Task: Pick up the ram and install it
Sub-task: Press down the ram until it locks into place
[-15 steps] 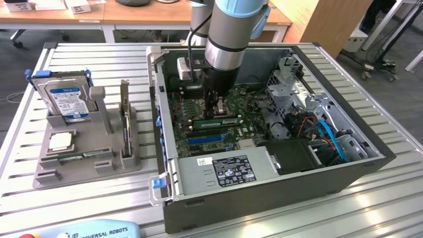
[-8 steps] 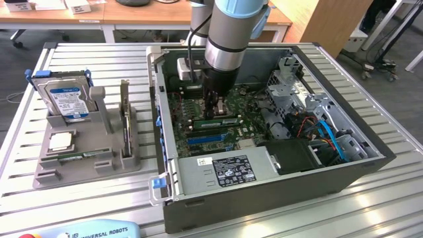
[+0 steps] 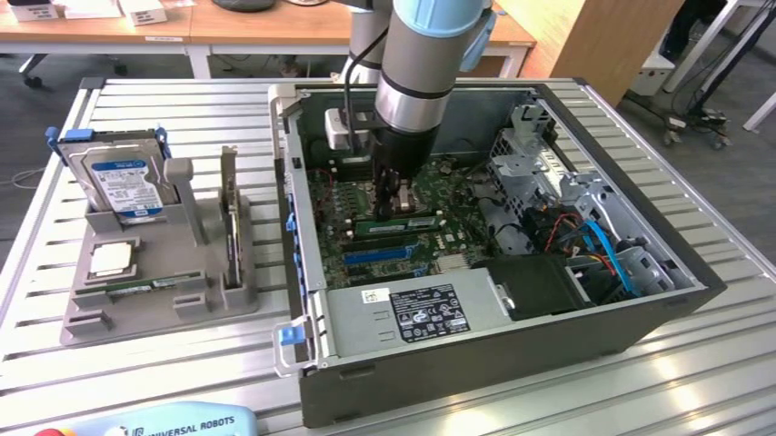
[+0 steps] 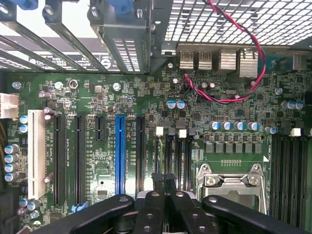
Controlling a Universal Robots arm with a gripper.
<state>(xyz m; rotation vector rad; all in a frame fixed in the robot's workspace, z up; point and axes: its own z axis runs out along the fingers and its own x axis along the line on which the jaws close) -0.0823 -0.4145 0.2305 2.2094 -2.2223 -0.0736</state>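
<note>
ram lies on the motherboard (slatted metal table beneath) under the clenched gripper

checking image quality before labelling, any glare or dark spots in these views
Exterior view: bright glare on the slatted table near the case; the case interior sits in shadow. Wrist view: light blows out through the rear slots and grille; the motherboard is evenly lit.
</note>
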